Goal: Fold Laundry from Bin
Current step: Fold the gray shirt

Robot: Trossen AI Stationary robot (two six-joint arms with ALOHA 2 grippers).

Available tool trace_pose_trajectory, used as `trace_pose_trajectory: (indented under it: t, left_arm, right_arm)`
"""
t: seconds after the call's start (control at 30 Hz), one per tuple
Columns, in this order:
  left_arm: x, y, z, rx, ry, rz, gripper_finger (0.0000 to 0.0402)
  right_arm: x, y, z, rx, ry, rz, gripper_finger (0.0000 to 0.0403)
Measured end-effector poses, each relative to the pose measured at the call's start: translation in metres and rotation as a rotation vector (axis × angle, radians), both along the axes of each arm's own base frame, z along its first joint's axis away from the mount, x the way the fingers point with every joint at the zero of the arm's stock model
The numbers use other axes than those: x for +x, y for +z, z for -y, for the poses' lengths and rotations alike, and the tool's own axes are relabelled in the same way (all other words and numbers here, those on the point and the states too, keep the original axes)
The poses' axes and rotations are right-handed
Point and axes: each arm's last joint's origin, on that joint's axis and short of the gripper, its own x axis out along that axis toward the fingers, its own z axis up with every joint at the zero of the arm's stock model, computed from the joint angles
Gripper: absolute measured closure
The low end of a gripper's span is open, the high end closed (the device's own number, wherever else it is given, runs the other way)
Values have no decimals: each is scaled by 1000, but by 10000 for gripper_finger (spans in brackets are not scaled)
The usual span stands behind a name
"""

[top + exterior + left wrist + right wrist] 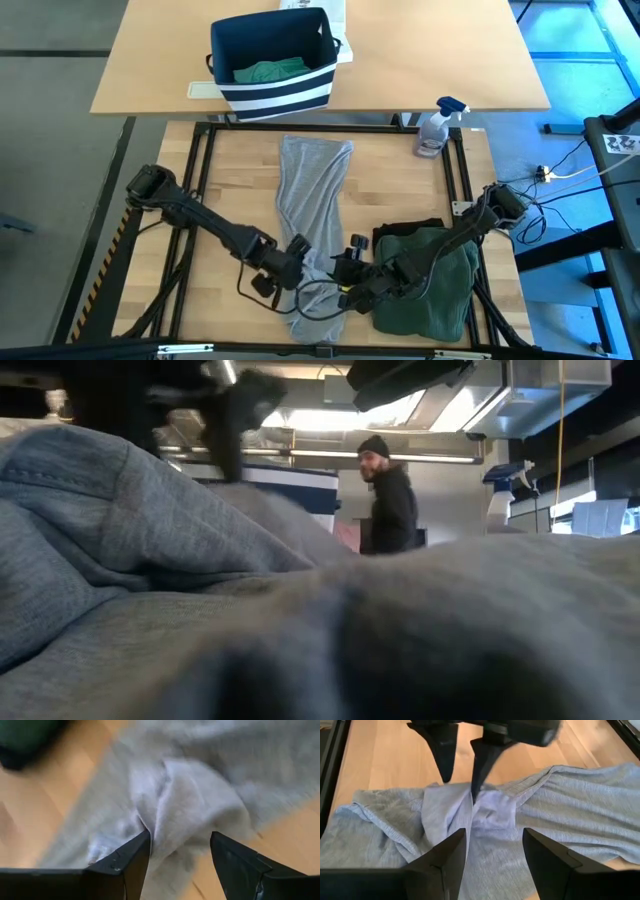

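The pale wooden table (230,190) inside its black frame carries the laundry, and bare board lies open on its left half and along the far edge. No brand, label or writing can be read anywhere; the white box behind the bin shows print too small to make out.

The largest piece is the light grey garment (312,215), a long soft knit strip running from the far middle of the table toward the near edge, where it bunches into folds and ridges. To its right a dark green garment (432,290) lies folded in a flat stack over a black garment (405,228), reaching close to the right frame rail.

The bin (272,62), boxy navy fabric with white stripes low on its sides, stands on the second table beyond, with a teal-green garment (268,71) crumpled inside. A clear spray bottle (436,128) with a blue trigger stands at the far right corner.

The left gripper (180,851) hovers at the near end of the grey cloth, its jaws spread either side of a raised fold, apparently touching but not pinching it. The right gripper (494,847) faces it just beside, jaws apart over the same bunched cloth, holding nothing.

In the low view, a person (388,495) in dark clothing stands in the room behind.
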Motion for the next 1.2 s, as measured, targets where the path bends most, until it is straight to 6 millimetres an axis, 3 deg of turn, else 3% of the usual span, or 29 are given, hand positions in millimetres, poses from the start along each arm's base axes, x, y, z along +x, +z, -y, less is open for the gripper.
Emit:
trace_pose_trajectory:
  t: [0.13,0.27,0.47,0.6,0.77,0.93,1.03,1.2]
  left_arm:
    - [-14,-6,9,-16,128,-73,200]
    - [-27,-13,20,52,207,-18,200]
    - [-32,17,36,96,235,273,200]
    - [-42,30,36,-2,318,298,200]
    - [-65,-6,38,-49,420,260,202]
    - [-80,-44,36,-211,498,352,221]
    - [-82,-50,33,-255,552,417,238]
    - [-72,-61,19,-261,585,342,261]
  right_arm:
    - [0,0,-1,-11,11,-3,210]
    - [0,0,-1,-12,11,-4,210]
    - [0,0,-1,-19,18,-4,210]
    - [0,0,-1,-23,23,-2,210]
    - [0,0,-1,-26,27,-1,210]
    - [0,1,-1,-27,30,0,210]
    - [0,1,-1,-28,30,0,210]
    - [0,1,-1,-27,30,0,210]
